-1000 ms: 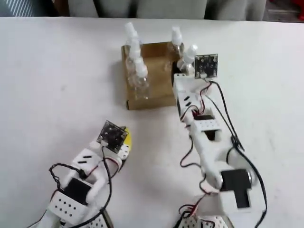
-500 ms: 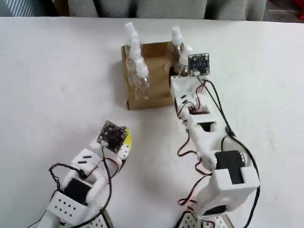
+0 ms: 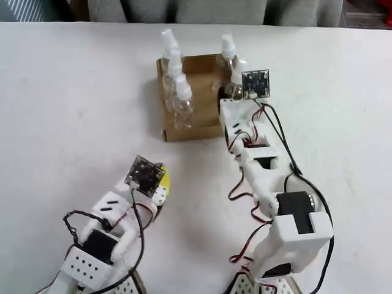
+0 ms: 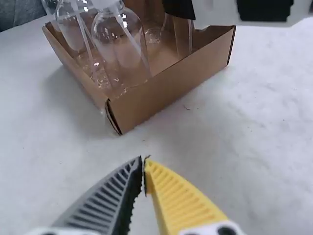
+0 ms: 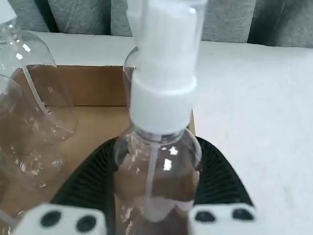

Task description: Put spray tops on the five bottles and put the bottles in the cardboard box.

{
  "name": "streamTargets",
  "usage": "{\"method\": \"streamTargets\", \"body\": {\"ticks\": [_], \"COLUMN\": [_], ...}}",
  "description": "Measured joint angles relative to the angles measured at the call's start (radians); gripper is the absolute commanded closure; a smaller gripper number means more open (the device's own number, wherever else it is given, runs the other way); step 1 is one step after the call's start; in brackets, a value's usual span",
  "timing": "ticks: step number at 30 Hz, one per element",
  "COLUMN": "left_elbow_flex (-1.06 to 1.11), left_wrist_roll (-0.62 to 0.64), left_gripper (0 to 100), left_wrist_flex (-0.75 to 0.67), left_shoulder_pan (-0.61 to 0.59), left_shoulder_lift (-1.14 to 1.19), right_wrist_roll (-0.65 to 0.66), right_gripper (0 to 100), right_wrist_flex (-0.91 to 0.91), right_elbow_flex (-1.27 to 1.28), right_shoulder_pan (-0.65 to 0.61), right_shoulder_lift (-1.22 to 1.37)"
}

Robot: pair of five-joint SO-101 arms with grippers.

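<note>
The cardboard box (image 3: 191, 131) stands at the middle back of the table. Three clear bottles with white spray tops (image 3: 181, 93) line its left side, and another (image 3: 227, 50) stands at its far right corner. My right gripper (image 3: 232, 90) is over the box's right side, shut on a fifth bottle (image 5: 156, 181) that stands upright with its spray top (image 5: 164, 63) on, above the box floor (image 5: 93, 122). My left gripper (image 4: 143, 164) is shut and holds nothing. It is low over the table, short of the box's front corner (image 4: 115, 117).
The white table (image 3: 79, 104) lies bare to the left and right of the box. The right arm's links and loose wires (image 3: 269, 165) stretch from the front edge up to the box. Chairs and grey cloth stand behind the table's far edge.
The right arm has carried its bottle a little leftward, in over the box's right side, and its elbow has swung forward. It has barely moved in the last half second. The left arm has stayed still.
</note>
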Motion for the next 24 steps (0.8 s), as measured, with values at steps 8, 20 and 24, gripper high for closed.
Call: {"method": "streamTargets", "body": {"ticks": [8, 20, 24], "left_elbow_flex": [0.0, 0.0, 0.0], "left_wrist_roll": [0.0, 0.0, 0.0], "left_gripper": [98, 98, 98], "left_wrist_flex": [0.0, 0.0, 0.0], "left_shoulder_pan": [0.0, -0.02, -0.02], "left_shoulder_lift": [0.0, 0.0, 0.0], "right_wrist_roll": [0.0, 0.0, 0.0], "right_gripper": [83.3, 73.8, 73.8], "right_wrist_flex": [0.0, 0.008, 0.008], "right_elbow_flex": [0.0, 0.002, 0.002], "right_shoulder_pan": [-0.008, -0.014, -0.014], "right_shoulder_lift": [0.0, 0.005, 0.005]}}
